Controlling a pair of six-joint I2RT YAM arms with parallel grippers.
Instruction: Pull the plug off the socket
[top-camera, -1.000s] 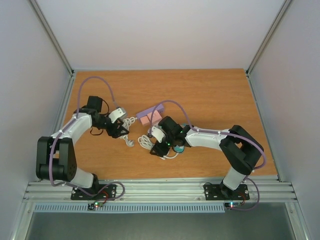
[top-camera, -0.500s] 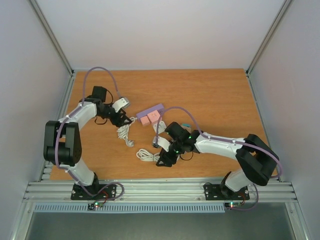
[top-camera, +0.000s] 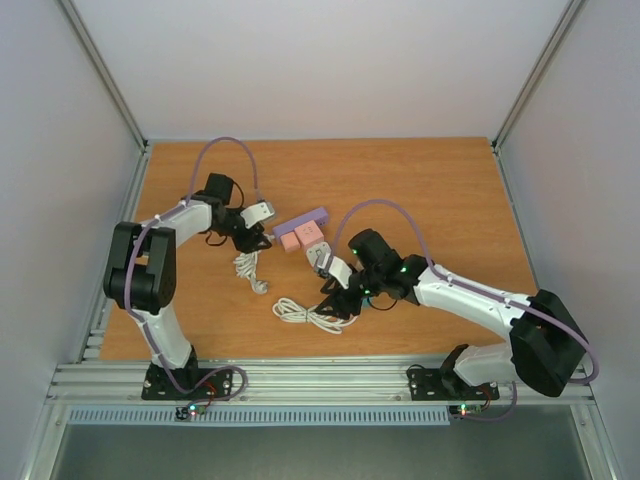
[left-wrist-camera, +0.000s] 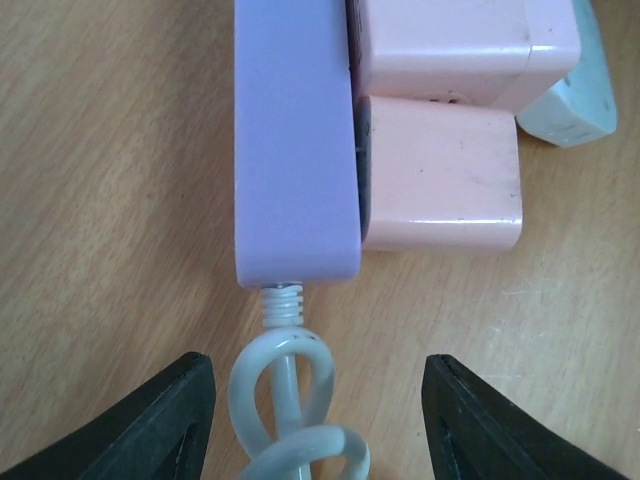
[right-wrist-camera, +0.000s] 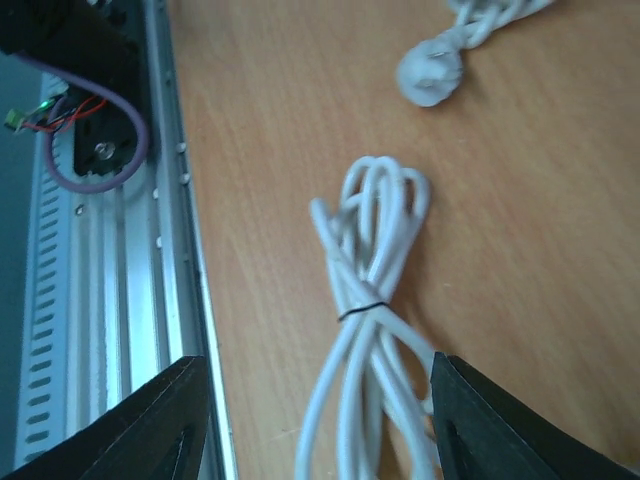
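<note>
The left fingers (left-wrist-camera: 150, 430) are held released before the socket (left-wrist-camera: 297, 140) and plug (left-wrist-camera: 440, 175) — the right fingers (right-wrist-camera: 150, 425) over a cable (right-wrist-camera: 370, 340).

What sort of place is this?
Probably a robot test cell: plain white walls box in a wooden tabletop, white-and-black arms are bolted to its aluminium rail, and a lilac power strip lies between them.

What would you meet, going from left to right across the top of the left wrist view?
Wooden table → purple socket strip → upper pink plug → pale blue block
</note>
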